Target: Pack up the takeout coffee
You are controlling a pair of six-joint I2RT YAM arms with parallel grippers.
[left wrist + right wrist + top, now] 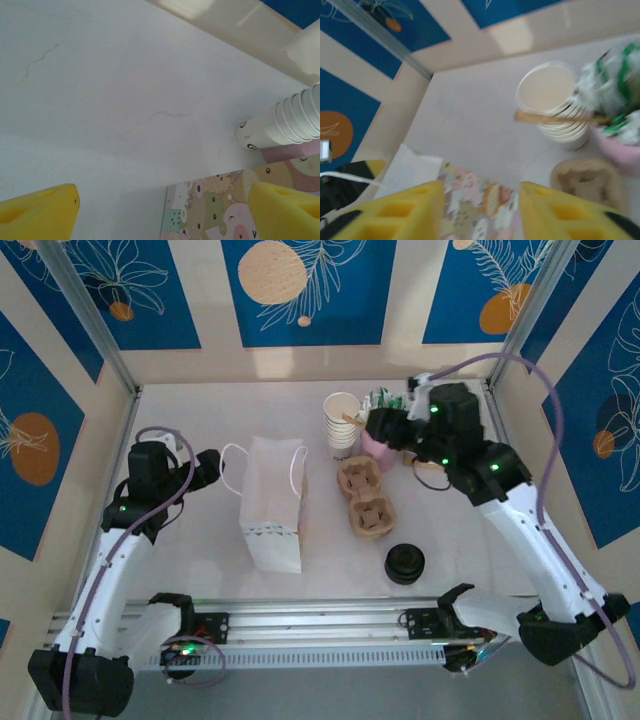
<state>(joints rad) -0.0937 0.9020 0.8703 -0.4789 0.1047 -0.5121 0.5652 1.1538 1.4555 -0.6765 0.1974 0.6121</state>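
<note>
A white paper bag (270, 505) with loop handles stands mid-table; its cartoon-printed side (215, 205) shows in both wrist views. A stack of paper cups (342, 425) with a wooden stirrer (560, 118) across the rim stands behind it, next to a brown cardboard cup carrier (365, 498). My left gripper (208, 468) hovers just left of the bag, yellow fingers (40, 212) wide apart and open, holding nothing. My right gripper (385, 425) hangs over the cups and pink tub, open with nothing between its fingers (550, 210).
A pink tub (380, 445) of green-and-white sachets sits right of the cups. Black lids (405, 563) lie near the front rail. Cream walls close the table (190, 420) at back and sides; bare surface lies left of the bag.
</note>
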